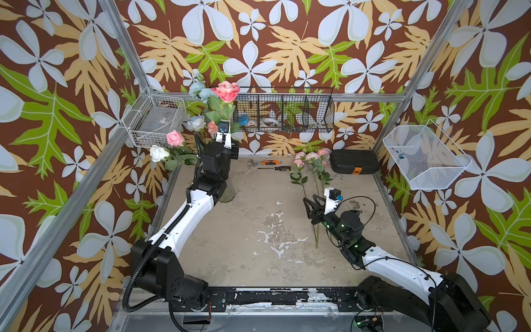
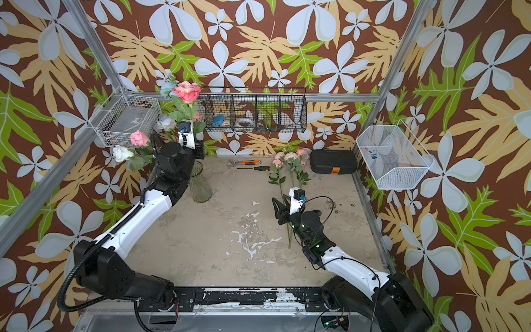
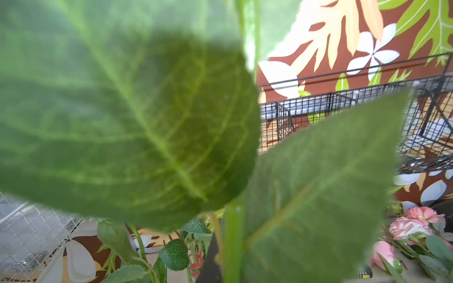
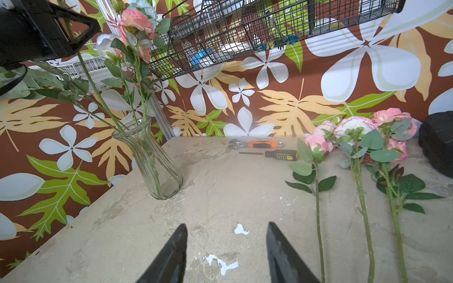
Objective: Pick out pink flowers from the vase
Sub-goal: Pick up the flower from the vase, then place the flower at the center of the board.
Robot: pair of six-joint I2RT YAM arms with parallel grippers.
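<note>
Looking down in both top views, we see a worn beige tabletop (image 1: pixel 258 235) with chipped white patches. It is walled by brown paper printed with white blossoms and green and tan leaves, inside an aluminium frame. The vase (image 2: pixel 200 184) stands near the back left corner, half hidden by the left arm (image 1: pixel 186 209). A coral-pink rose (image 1: pixel 227 90) rises high above the vase, while a paler pink rose (image 1: pixel 175 138), a white rose (image 1: pixel 159 153) and pale blue blooms (image 1: pixel 198 89) lean out of it. Three pink flowers (image 1: pixel 311 157) lie flat, well apart from the vase, with a wrench (image 1: pixel 265 162), a screwdriver (image 1: pixel 275 168) and a black case (image 1: pixel 355 165) beside them. A black wire basket (image 1: pixel 284 113) hangs on the wall behind the vase.

Green leaves fill most of the left wrist view; at its lower edge the left gripper (image 3: pixel 221 264) is clenched on the coral-pink rose's stem.

In the right wrist view, the right gripper (image 4: pixel 226 227) hangs released over bare tabletop, jaws apart with nothing between them, and that stem runs down to the vase's rim
</note>
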